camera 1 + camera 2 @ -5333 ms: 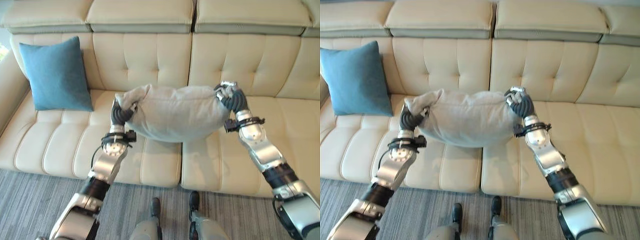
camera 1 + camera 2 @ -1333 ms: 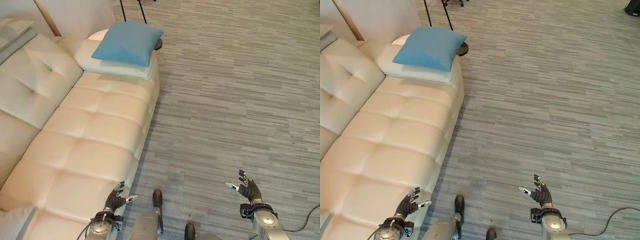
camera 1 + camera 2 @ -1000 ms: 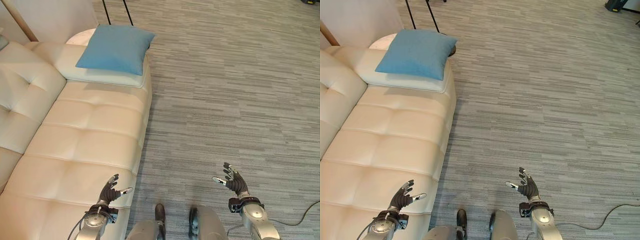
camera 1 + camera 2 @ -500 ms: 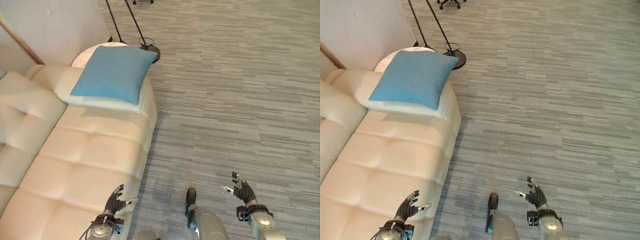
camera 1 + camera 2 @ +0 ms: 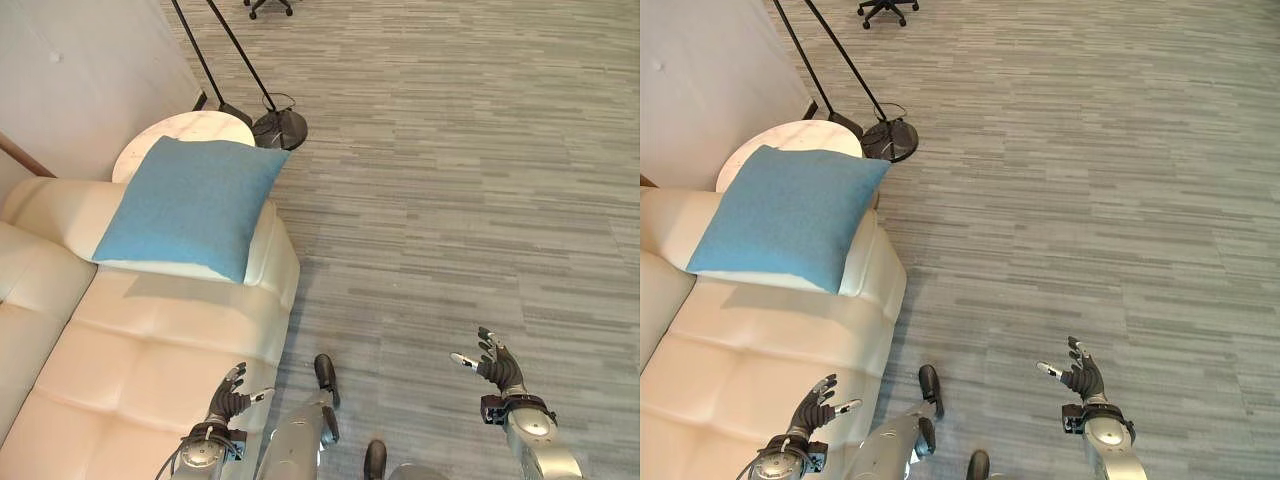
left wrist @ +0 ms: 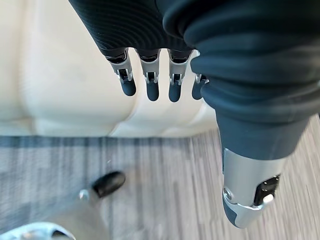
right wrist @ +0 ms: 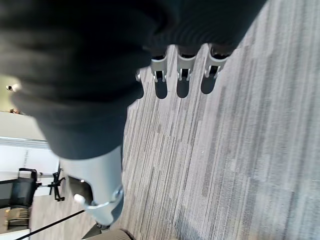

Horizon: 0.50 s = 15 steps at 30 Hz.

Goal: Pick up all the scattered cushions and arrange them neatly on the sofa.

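Left robot hand point(image 5: 229, 401), fingers spread and holding nothing, hovers over the sofa point(image 5: 120, 350) front edge, and right robot hand point(image 5: 495, 368), equally released, hangs above the floor point(image 5: 450, 180), both well apart from the blue cushion point(image 5: 190, 204) lying flat on the sofa's far armrest.

Round white marble-look side table point(image 5: 190, 128) at 11 o'clock, tucked just behind the couch end. Floor lamp base point(image 5: 279, 128), dark and round, just beside it toward 12, two thin black poles point(image 5: 236, 55) slanting up. Office chair base point(image 5: 886, 7) at 12, far edge. Grey striped carpet point(image 5: 470, 180) from 12 through 6.
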Motion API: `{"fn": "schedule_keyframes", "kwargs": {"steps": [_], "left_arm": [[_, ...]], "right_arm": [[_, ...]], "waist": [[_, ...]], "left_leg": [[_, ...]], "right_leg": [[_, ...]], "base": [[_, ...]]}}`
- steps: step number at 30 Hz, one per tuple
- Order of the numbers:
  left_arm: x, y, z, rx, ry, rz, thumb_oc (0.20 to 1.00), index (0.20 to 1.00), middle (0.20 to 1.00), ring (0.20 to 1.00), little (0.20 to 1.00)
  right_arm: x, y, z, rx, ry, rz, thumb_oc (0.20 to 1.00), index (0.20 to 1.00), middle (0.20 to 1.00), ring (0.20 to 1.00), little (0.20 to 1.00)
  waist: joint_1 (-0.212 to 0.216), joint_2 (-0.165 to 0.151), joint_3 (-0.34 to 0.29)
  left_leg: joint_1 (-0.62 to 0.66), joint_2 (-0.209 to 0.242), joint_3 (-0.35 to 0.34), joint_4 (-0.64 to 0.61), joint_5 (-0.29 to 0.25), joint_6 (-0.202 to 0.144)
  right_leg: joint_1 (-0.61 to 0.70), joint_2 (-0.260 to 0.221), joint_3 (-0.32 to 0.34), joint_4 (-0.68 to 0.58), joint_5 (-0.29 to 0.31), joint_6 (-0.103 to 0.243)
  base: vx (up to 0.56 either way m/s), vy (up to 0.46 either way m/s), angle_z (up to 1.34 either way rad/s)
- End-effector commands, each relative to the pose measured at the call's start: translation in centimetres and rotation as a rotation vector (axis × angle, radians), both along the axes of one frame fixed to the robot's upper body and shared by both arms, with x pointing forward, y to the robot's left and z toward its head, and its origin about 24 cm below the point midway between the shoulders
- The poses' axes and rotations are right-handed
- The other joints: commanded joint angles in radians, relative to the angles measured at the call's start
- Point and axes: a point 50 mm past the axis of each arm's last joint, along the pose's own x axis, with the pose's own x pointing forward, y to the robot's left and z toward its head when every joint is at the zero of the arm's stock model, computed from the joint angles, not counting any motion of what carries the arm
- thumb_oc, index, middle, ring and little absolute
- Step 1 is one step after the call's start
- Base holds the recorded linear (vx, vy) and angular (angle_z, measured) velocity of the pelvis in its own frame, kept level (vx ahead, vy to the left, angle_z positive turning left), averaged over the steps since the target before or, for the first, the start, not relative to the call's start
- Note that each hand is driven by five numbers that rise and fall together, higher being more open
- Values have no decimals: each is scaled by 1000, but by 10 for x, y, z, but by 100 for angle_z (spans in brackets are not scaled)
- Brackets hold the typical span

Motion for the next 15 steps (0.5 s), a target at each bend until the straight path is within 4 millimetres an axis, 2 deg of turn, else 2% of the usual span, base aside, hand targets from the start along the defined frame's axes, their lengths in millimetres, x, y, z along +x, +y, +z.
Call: {"fn": "schedule_keyframes", "kwargs": {"steps": [1,2,3,4,5,6,8,10,13,15], "left_arm": [[1,17,11,74,-34,-18,1000,1000,1000,1000,1000],[0,20,12,77,-34,-10,1000,1000,1000,1000,1000],[2,22,13,75,-42,3,1000,1000,1000,1000,1000],[3,23,14,76,-47,14,1000,1000,1000,1000,1000],[5,24,15,73,-58,27,1000,1000,1000,1000,1000],[6,23,15,70,-60,34,1000,1000,1000,1000,1000],[7,19,14,55,-72,37,1000,1000,1000,1000,1000],[7,17,14,41,-75,35,1000,1000,1000,1000,1000],[5,14,10,31,-58,27,1000,1000,1000,1000,1000],[8,12,10,43,-57,8,1000,1000,1000,1000,1000]], "right_arm": [[3,6,11,-3,-68,40,1000,1000,1000,1000,1000],[4,9,13,-1,-73,57,1000,1000,1000,1000,1000],[8,11,14,-1,-82,70,1000,1000,1000,1000,1000],[10,13,14,-1,-87,78,1000,1000,1000,1000,1000],[13,18,15,0,-91,91,1000,1000,1000,1000,1000],[13,19,15,2,-91,97,1000,1000,1000,1000,1000],[15,20,17,9,-106,102,1000,1000,1000,1000,1000],[15,17,18,14,-109,89,1000,1000,1000,1000,1000],[9,11,15,16,-89,64,1000,1000,1000,1000,1000],[1,4,11,3,-62,30,1000,1000,1000,1000,1000]], "waist": [[51,-75,-48],[50,-80,-43],[47,-77,-34],[48,-71,-30],[45,-57,-23],[37,-43,-20],[15,-29,-4],[-4,-23,5],[-45,-30,22],[-72,-31,31]], "left_leg": [[17,-30,-26,62,-37,-40],[39,-47,-30,65,-63,-16],[59,-51,-39,68,-80,-2],[81,-53,-48,71,-100,7],[123,-52,-72,59,-119,16],[154,-51,-99,47,-130,17],[198,-64,-155,42,-147,16],[225,-73,-196,39,-159,7],[288,-117,-302,24,-188,-7],[335,-146,-424,2,-201,-25]], "right_leg": [[-113,-132,19,314,103,143],[-152,-159,25,411,184,169],[-185,-177,30,503,249,179],[-208,-191,26,543,266,179],[-266,-201,26,604,240,158],[-316,-192,29,615,205,137],[-392,-164,37,547,142,110],[-416,-135,56,446,116,102],[-479,-51,207,245,152,125],[-537,-23,323,160,214,153]], "base": [[205,157,-12],[291,219,2],[298,190,17],[307,148,46],[340,112,44],[337,76,64],[379,0,84],[356,-63,110],[367,-102,96],[432,-209,132]]}}
